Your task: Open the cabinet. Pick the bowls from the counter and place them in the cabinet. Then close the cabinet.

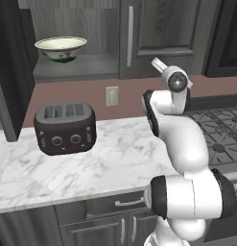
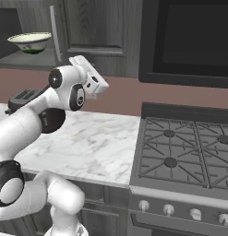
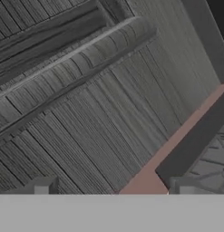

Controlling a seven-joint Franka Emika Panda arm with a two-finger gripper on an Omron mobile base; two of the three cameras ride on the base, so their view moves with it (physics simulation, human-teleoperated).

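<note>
A: So, how far is the task?
B: The cabinet [image 1: 160,33] has its left door open, and one bowl [image 1: 61,48] stands on its shelf. The gripper [image 3: 114,192] is open and empty, facing the shut right door.
A: What is left?
B: I see no bowl on the tabletop [image 1: 115,158]; closing remains

We see one whitish bowl [image 1: 61,48] with a green mark upright on the cabinet [image 1: 163,33] shelf, at ten o'clock in the left base view; left door swung open, right door shut. Marble counter [image 1: 115,158] below.
</note>
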